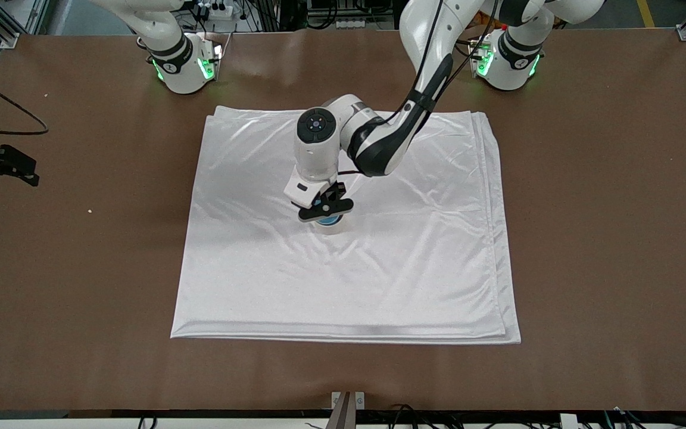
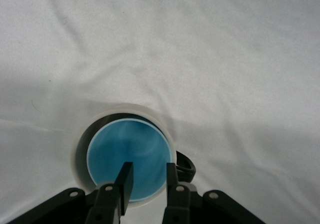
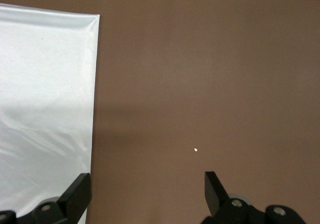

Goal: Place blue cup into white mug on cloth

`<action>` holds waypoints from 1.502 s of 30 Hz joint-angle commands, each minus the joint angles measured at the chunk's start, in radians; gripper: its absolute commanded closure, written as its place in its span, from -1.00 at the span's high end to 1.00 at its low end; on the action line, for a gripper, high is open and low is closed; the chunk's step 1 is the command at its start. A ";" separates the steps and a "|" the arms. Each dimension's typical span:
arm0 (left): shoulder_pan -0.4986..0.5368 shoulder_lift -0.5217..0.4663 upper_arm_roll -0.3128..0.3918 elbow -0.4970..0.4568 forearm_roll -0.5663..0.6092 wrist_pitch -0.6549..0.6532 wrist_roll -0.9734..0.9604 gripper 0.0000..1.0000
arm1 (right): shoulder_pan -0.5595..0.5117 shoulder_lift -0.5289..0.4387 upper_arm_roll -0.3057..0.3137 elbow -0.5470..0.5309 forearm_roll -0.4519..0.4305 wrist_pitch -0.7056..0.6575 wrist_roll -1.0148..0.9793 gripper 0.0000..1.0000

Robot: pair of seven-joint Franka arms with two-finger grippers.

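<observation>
Reaching down from its base at the top of the front view, the left arm has its left gripper (image 1: 326,210) low over the middle of the cloth (image 1: 414,268). Directly under the gripper sits the blue cup (image 1: 328,221), w/ only a sliver of blue showing, and a pale rim of the white mug (image 1: 336,228) around it. Cloth lies flat on the brown table (image 1: 605,238), creased, layered edges toward the left arm's end. Right arm: only its base and lower links show at the top, waiting; its gripper is seen at the left edge of this view.

Left wrist view: the blue cup (image 2: 129,160) sits inside the white mug (image 2: 80,149), blue rim ringed by the mug's cream rim w/ a dark gap between them on one side. Mug's black handle (image 2: 186,166) pokes out beside the gripper. Left gripper (image 2: 148,180) has its fingers (image 2: 125,180) a narrow gap apart; one finger over the cup's opening, the other at the cup's rim. Can't tell if they're pinching the cup wall. Cloth (image 2: 225,58) fills the rest of the view.

Right wrist view: right gripper (image 3: 147,189) has its fingers (image 3: 78,193) spread wide, holding nothing, up over bare table (image 3: 210,73) beside a cloth edge (image 3: 45,83). Small white speck (image 3: 196,149) on the table.
</observation>
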 commanded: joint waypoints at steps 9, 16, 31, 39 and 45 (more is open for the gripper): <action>0.034 -0.070 0.000 0.006 0.012 -0.095 -0.013 -0.32 | -0.002 -0.010 0.007 0.018 0.005 -0.016 0.057 1.00; 0.098 -0.165 -0.005 0.002 0.009 -0.197 0.039 -0.31 | -0.002 -0.018 0.007 0.018 0.005 -0.024 0.066 1.00; 0.279 -0.272 -0.002 -0.001 -0.021 -0.355 0.208 -0.31 | -0.002 -0.047 0.010 0.018 0.044 -0.026 0.085 1.00; 0.414 -0.327 0.000 -0.002 -0.021 -0.413 0.325 -0.29 | -0.026 -0.068 0.061 0.018 0.047 -0.064 0.135 1.00; 0.515 -0.358 0.003 -0.004 -0.016 -0.445 0.443 -0.29 | -0.057 -0.070 0.099 0.019 0.047 -0.085 0.154 1.00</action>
